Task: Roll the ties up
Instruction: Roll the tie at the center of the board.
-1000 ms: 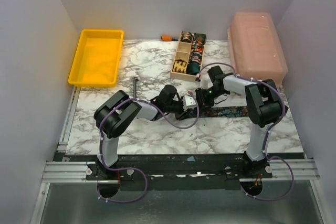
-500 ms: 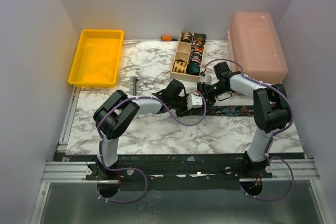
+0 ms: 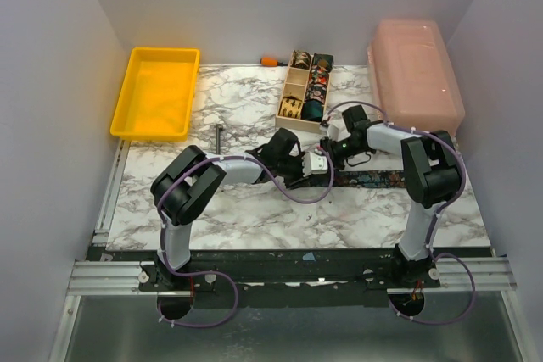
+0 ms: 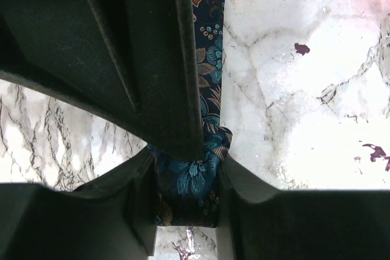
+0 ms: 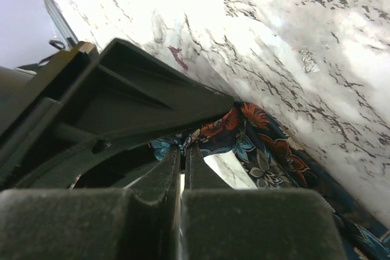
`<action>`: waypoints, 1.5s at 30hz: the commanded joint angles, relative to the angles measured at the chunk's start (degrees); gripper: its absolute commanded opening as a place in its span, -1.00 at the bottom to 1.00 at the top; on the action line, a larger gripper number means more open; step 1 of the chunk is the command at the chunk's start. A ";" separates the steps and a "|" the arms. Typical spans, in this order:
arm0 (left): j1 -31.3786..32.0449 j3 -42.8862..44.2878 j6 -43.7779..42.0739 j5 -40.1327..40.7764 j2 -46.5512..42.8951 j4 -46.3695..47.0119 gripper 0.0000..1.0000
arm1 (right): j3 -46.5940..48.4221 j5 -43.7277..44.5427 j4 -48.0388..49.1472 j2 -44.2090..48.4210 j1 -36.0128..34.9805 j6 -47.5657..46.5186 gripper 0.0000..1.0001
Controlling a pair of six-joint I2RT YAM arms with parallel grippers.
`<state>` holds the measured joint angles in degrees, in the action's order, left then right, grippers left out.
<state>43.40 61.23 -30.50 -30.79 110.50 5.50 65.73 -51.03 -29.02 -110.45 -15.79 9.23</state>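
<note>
Your left gripper (image 4: 184,208) is pinching the bunched end of the dark floral-print fabric necktie (image 4: 210,59), its jaws partly closed on the cloth. The rest of the necktie is lying flat on the white marbled counter (image 3: 246,209), stretching away toward the right arm's side. Your right gripper (image 5: 183,168) is keeping its jaws pressed together, tips sitting right at the necktie beside the left gripper; you cannot tell whether any fabric is caught between them.
</note>
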 commanded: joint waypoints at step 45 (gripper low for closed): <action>-1.38 -7.44 4.69 4.61 -1.30 0.99 -0.69 | 7.65 14.82 -9.75 -3.74 0.54 -11.44 -0.61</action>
<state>42.52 52.82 -19.59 -34.26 112.01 27.66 71.61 -42.89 -38.83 -115.26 -15.27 -0.95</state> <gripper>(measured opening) 0.371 0.151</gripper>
